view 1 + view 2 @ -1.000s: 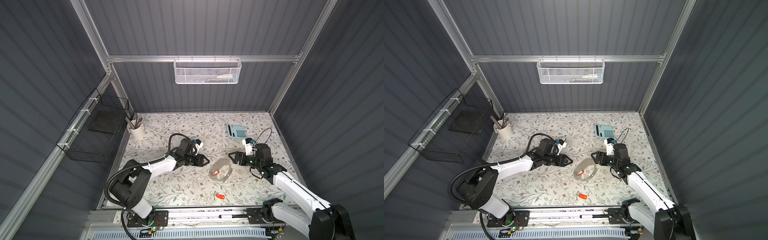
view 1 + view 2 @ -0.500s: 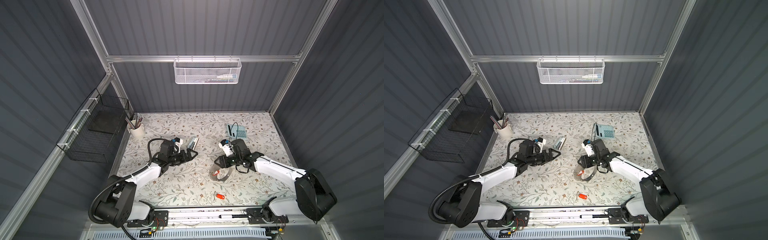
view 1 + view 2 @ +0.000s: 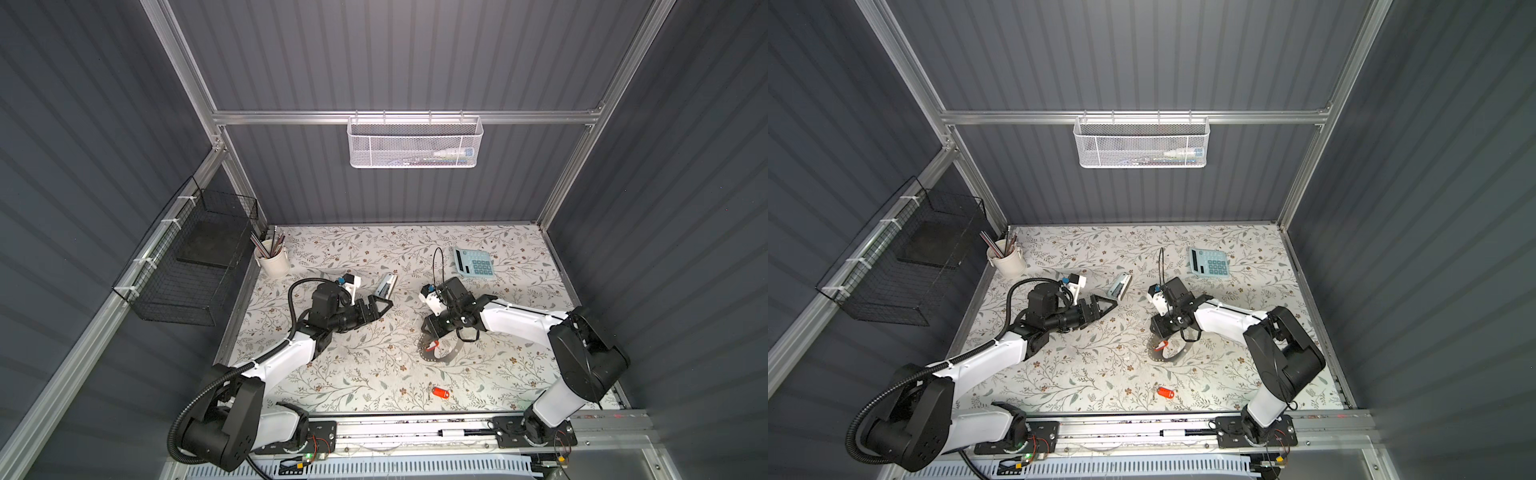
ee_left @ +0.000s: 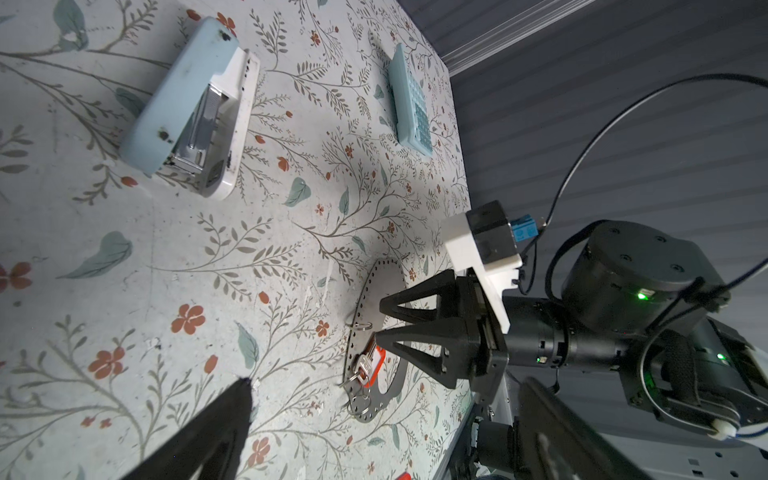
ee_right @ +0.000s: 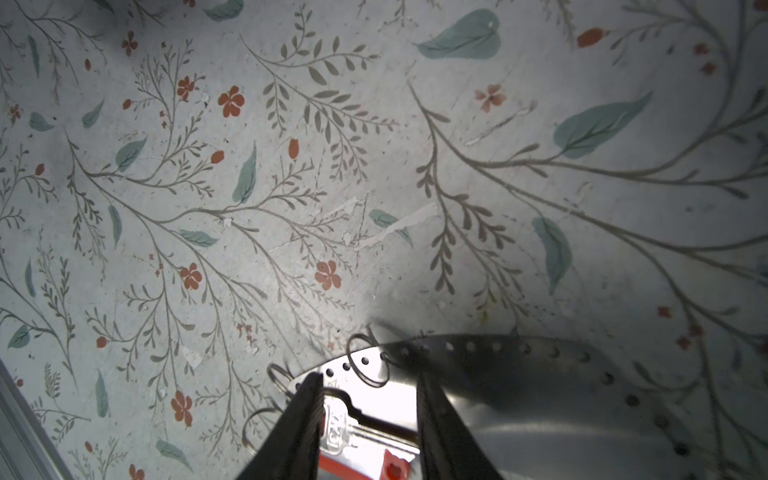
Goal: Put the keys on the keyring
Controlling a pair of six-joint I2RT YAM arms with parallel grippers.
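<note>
The keyring point(image 3: 451, 356) point(image 3: 1177, 356) is a flat gray plate lying mid-table in both top views. One of the keys, with a red tag point(image 3: 434, 344) point(image 3: 1163, 344), rests on its left rim. My right gripper point(image 3: 427, 329) point(image 3: 1156, 330) hangs right over that key. In the right wrist view its fingers point(image 5: 301, 419) stand astride the silver key point(image 5: 345, 424) on the plate point(image 5: 540, 374), one touching it, the other apart. A second red key point(image 3: 441, 392) point(image 3: 1165, 392) lies loose near the front edge. My left gripper point(image 3: 384, 305) point(image 4: 386, 382) is wide open and holds nothing, left of the keyring point(image 4: 376, 286).
A pale blue stapler point(image 3: 385, 286) point(image 4: 191, 112) lies just beyond the left gripper. A calculator point(image 3: 473, 262) sits at the back right and a cup of pens point(image 3: 272, 259) at the back left. A black wire basket point(image 3: 195, 266) hangs on the left wall.
My right gripper swung left onto the keyring and its jaws narrowed around the key. My left gripper drew back left from the keyring and opened wide.
</note>
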